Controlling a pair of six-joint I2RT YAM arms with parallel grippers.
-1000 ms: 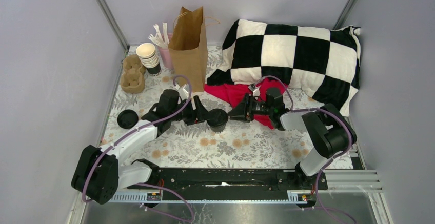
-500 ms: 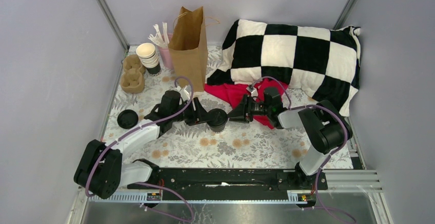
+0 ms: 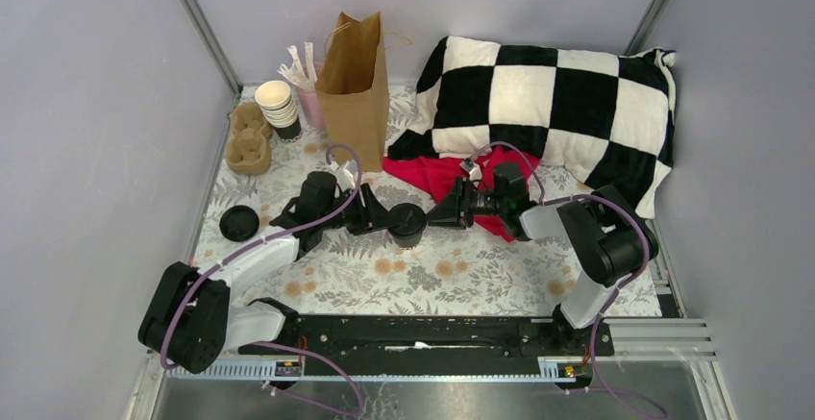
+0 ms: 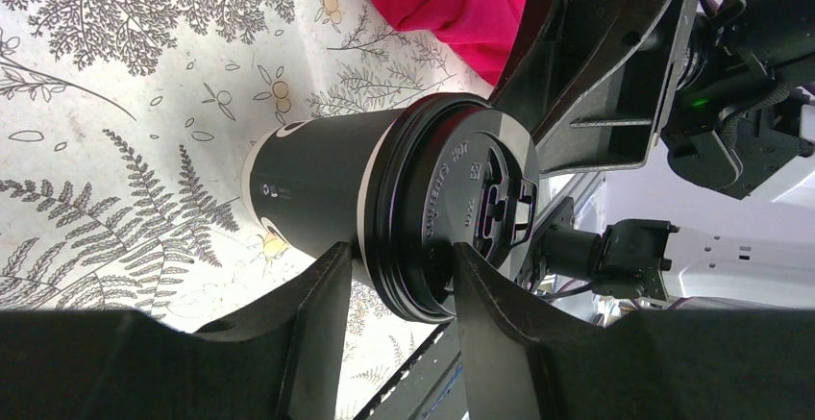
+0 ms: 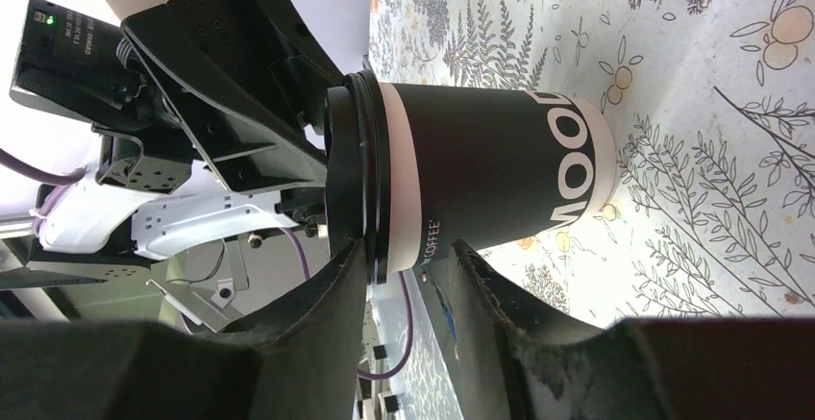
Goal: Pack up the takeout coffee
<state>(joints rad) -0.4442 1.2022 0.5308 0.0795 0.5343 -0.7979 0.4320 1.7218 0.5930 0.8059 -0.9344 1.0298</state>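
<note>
At counter (image 3: 461,276) centre, coffee cup (image 3: 407,223) bracketed at lid (image 4: 461,209) by left end effector (image 3: 383,220) and right end effector (image 3: 434,216), likely for steadying; clamping indeterminate.

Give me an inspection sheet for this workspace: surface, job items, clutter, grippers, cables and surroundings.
Surface: floral tablecloth; no spills seen.
Job's things: takeout coffee upright, lidded, mid-table; brown paper bag standing at the back.
Clutter: checkered pillow, red cloth, cup stack, cup carrier, loose lid.
Grippers: left gripper and right gripper flank the coffee, each straddling its lid rim; grip unclear.
Cables: purple cables along both arms; no snag seen.
Surroundings: grey walls; nothing else seen.
</note>
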